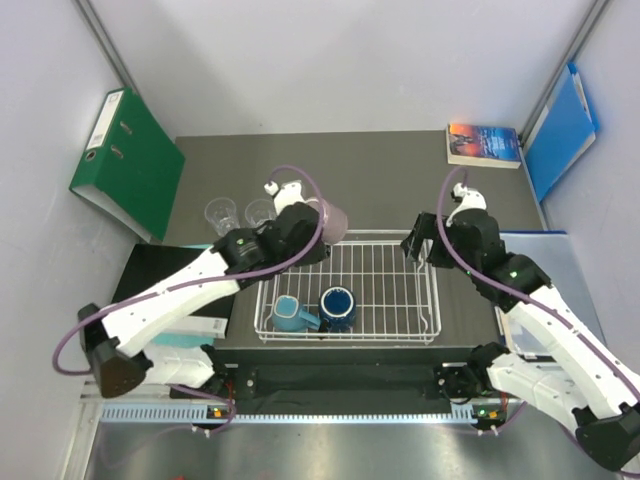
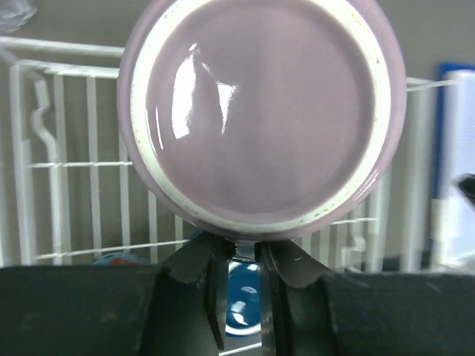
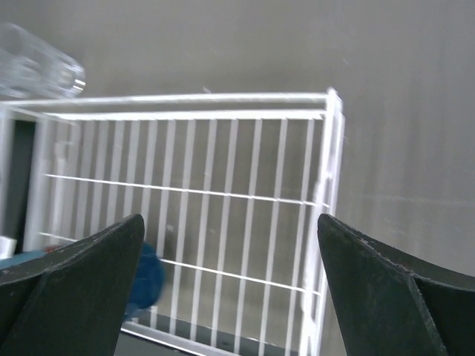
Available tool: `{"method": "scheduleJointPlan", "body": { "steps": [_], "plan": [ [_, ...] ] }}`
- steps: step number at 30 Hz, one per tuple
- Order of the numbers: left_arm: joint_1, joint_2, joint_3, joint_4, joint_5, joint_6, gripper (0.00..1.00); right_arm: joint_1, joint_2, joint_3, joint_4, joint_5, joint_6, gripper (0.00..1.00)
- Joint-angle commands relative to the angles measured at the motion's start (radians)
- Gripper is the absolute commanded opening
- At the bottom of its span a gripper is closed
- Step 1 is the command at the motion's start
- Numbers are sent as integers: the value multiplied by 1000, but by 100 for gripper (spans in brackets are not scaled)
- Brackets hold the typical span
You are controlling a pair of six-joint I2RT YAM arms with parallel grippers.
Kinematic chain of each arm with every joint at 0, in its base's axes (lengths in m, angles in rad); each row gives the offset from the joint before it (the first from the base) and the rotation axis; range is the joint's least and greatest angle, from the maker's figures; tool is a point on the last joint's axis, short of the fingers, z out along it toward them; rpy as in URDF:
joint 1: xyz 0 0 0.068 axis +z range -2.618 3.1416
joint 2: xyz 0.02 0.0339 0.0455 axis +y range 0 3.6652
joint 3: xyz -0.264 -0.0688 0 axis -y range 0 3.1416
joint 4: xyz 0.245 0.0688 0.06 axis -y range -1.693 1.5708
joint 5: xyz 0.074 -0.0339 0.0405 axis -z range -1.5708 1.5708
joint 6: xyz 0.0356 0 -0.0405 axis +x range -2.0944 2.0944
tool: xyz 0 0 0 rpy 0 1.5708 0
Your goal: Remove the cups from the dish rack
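In the top view, nearest the arm bases, the light teal-blue mug and the dark navy mug sit side by side in the lower left part of the white dish rack, which lies at the frame's centre. The rest of the rack's grid is bare wire. Farther in, at the rack's upper left corner, the left gripper is clamped on the pale pink mug. In the left wrist view its fingers stand almost together, pinching a thin part at the mug's lower edge, and the mug's glossy base fills the upper frame. At the rack's upper right corner the right gripper hangs with jaws wide apart, holding nothing. Beyond the rack, in the upper left, two clear tumblers stand upright on the table, just beside each other. Farthest back are a green binder at left, and a book and a blue folder at right.
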Motion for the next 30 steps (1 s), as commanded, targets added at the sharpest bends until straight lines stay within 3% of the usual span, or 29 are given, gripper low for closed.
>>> {"method": "scheduleJointPlan", "body": {
  "steps": [1, 4, 7, 10, 18, 22, 30],
  "plan": [
    [29, -150, -95, 330, 99, 14, 0, 5, -46, 65, 124, -81, 63, 100],
    [73, -228, -222, 456, 225, -21, 0, 5, -80, 38, 206, -183, 115, 100],
    [156, -300, -367, 753, 386, -96, 0, 5, -111, -12, 351, -350, 193, 100],
    [216, -330, -464, 914, 538, -190, 0, 4, -121, -51, 505, -441, 282, 97],
    [279, -271, -522, 1239, 804, -325, 0, 2, -62, -116, 825, -601, 471, 84],
    [279, -245, -531, 1309, 875, -354, 0, 2, -25, -139, 924, -645, 528, 82],
    [279, -228, -550, 1312, 935, -356, 0, 2, -2, -76, 885, -616, 458, 82]
  ]
}}
